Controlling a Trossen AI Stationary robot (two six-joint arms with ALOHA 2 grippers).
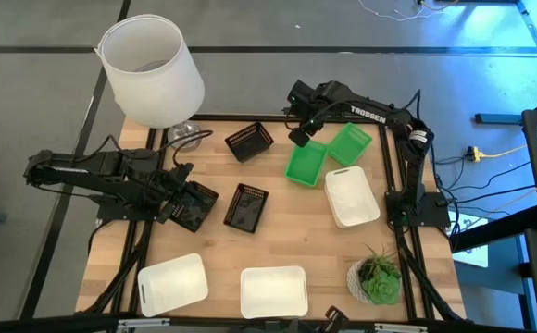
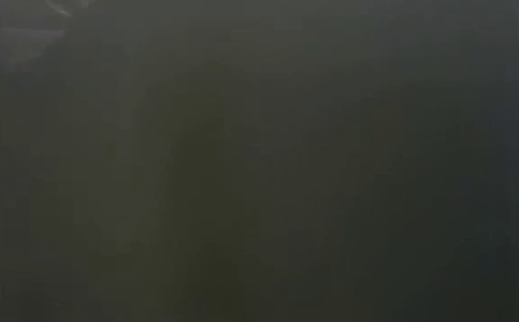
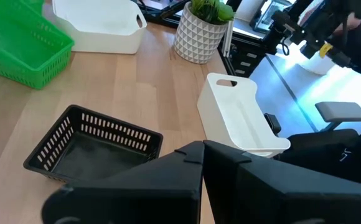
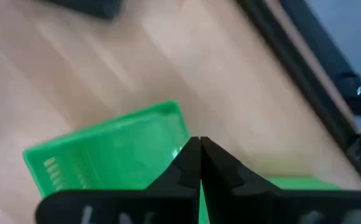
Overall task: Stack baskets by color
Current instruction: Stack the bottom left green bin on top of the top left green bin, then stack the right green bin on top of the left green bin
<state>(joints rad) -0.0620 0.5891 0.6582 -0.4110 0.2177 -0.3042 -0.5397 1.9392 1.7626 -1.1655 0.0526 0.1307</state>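
**Right gripper closed, empty, above green basket at far edge; left arm parked over black basket**

Right gripper (image 1: 300,137): at the far side of the wooden table (image 1: 296,236), fingers closed together. In the right wrist view the fingertips (image 4: 196,163) meet above a green basket (image 4: 115,158); high view puts that basket (image 1: 305,164) just under the gripper, tilted, overlapping a second green basket (image 1: 350,143) beside it toward the far right corner. A third green one cannot be made out.

Left gripper (image 1: 183,196): near the left edge, fingers fully closed, nothing seen between them. It sits over a black basket (image 1: 193,205); whether it touches, cannot tell.

Other black baskets: one mid-table (image 1: 246,206), just beside the left gripper; one near the far edge (image 1: 249,141).

White baskets: one (image 1: 351,196) by the right edge, touching the tilted green basket's near corner; two along the near edge (image 1: 171,283), (image 1: 273,290), well apart from the rest.

Potted plant (image 1: 377,278) occupies the near right corner. White bucket (image 1: 151,69) overhangs the far left corner.

Open room: bare wood in the middle band between the mid-table black basket and the near-edge white pair. Low view is dark; gives nothing.
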